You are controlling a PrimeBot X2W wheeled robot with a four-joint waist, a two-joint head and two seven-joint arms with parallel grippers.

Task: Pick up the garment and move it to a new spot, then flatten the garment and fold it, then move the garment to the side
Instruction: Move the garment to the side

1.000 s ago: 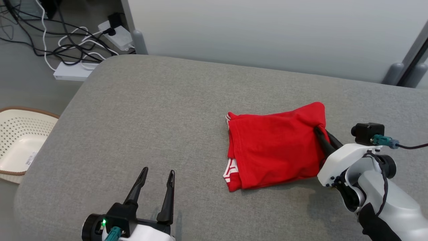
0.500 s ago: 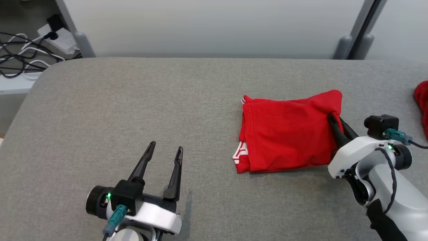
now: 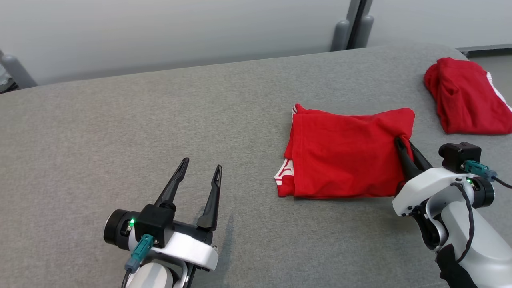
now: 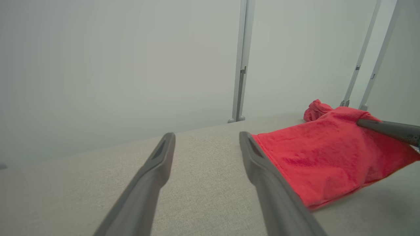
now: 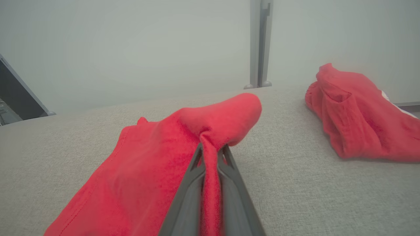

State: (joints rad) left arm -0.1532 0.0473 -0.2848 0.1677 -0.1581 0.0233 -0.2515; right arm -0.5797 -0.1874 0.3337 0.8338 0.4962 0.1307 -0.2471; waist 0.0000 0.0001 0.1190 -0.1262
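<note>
Red garment [image 3: 340, 160] runs nine-to-three, its three-o'clock corner clenched in the right gripper [image 3: 399, 141]; the left gripper [image 3: 202, 164], spread empty, sits toward eight o'clock.

Red garment [image 3: 344, 156] is held folded into a rough rectangle over the grey table [image 3: 160, 120], right of centre in head view. Fabric is sitting mostly flat w/ soft wrinkles. Layers are stacking at the left edge, where white-striped trim is peeking out at the near-left corner & a bit at the far-left corner. Right side is bunching up: far-right corner is lifting off the surface & drooping over in a rounded hump, w/ a pinch of cloth being clamped between the fingers of the right gripper [image 3: 402, 143]. Right part of the garment is hanging raised above the table, near edge approx. straight.
</note>
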